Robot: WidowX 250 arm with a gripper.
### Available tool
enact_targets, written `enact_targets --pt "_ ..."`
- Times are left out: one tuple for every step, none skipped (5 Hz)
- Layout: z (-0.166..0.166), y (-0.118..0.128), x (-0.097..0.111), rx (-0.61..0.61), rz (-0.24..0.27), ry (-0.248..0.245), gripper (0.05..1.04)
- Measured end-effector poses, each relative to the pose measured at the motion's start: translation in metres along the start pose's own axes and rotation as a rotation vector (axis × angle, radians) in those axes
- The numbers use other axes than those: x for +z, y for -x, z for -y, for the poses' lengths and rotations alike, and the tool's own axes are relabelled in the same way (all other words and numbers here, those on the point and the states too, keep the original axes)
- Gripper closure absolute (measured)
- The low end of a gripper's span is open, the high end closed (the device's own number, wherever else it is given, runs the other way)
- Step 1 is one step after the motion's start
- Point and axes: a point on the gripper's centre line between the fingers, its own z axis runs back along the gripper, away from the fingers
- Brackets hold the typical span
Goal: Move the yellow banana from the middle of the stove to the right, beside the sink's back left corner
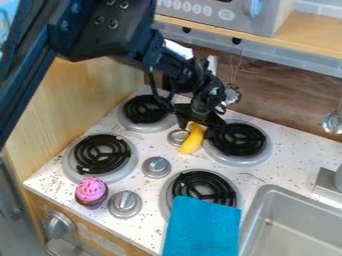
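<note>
Gripper (pixel 199 120) down at banana's (pixel 192 139) upper end — banana between the two back burners (pixel 145 109) (pixel 238 139), beside a knob (pixel 178 137). Jaw opening, hold: cannot tell. Looks like handling stage — any next move calls for checking grip.

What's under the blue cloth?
The blue cloth covers the near part of a stove burner. Its black coil and grey rim peek out past the cloth. Anything else underneath is hidden, so I can't tell.
</note>
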Motion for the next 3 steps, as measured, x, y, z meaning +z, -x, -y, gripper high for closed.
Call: enact_targets --pt "0.0016 0.0001 -0.0016 0.026 -0.004 0.016 0.405" --pt "0.0018 0.0037 -0.0024 0.029 0.009 0.020 0.589" --pt "0.0010 0.0075 0.0007 0.024 0.014 0.028 0.593"
